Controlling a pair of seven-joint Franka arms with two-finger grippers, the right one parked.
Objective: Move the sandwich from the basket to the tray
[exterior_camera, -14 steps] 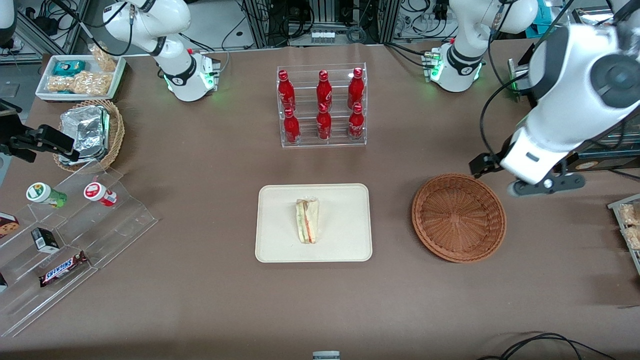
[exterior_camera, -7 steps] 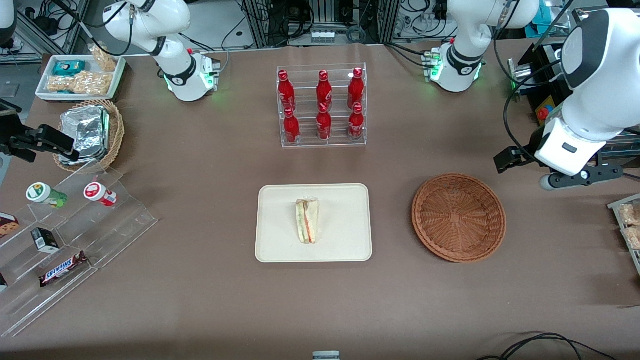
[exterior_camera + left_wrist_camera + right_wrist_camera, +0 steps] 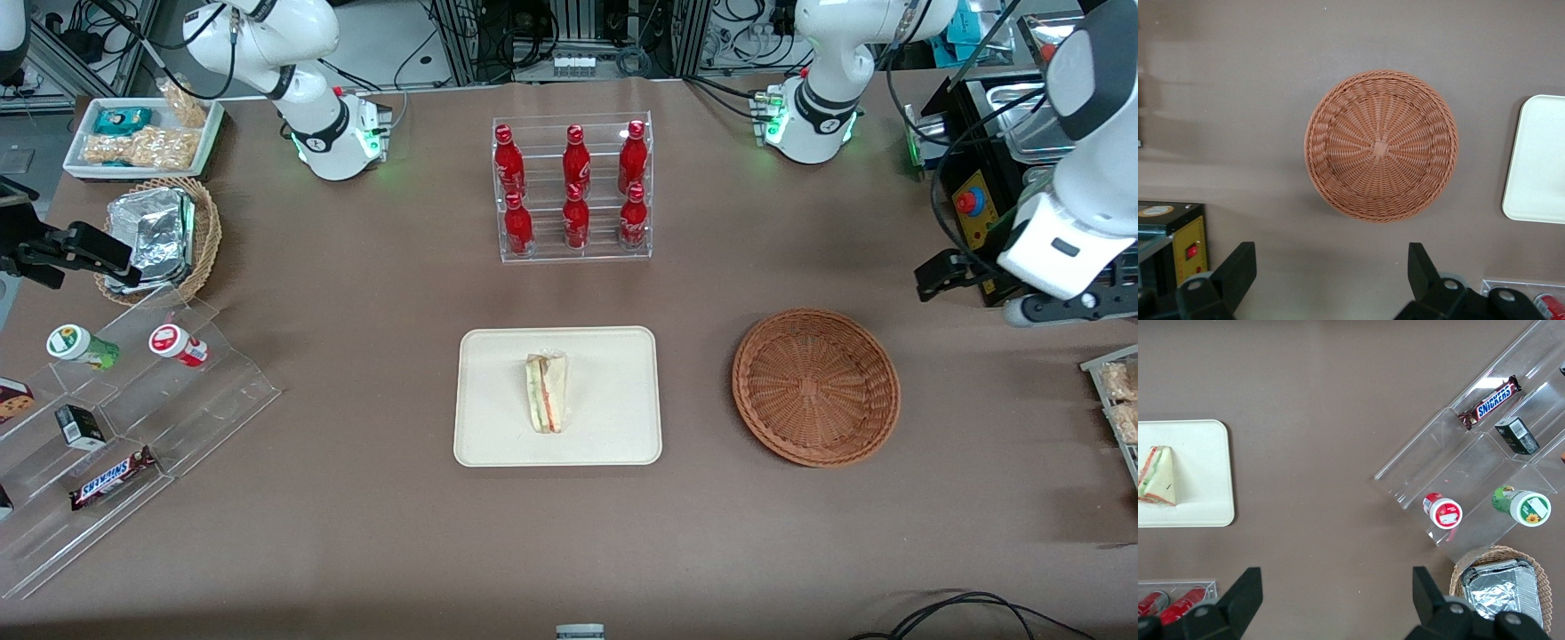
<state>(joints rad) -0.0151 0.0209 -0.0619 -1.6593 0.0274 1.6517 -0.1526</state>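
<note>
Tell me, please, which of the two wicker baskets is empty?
The wide, shallow reddish-brown basket, beside the tray holding the sandwich, below the open gripper. The smaller tan basket holds foil packets.

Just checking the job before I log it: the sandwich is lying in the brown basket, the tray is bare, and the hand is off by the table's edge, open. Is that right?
Not quite. The front view shows the sandwich lying on the tray, and the basket holds nothing. The rest stands: the hand is off toward the working arm's end of the table, open.
</note>
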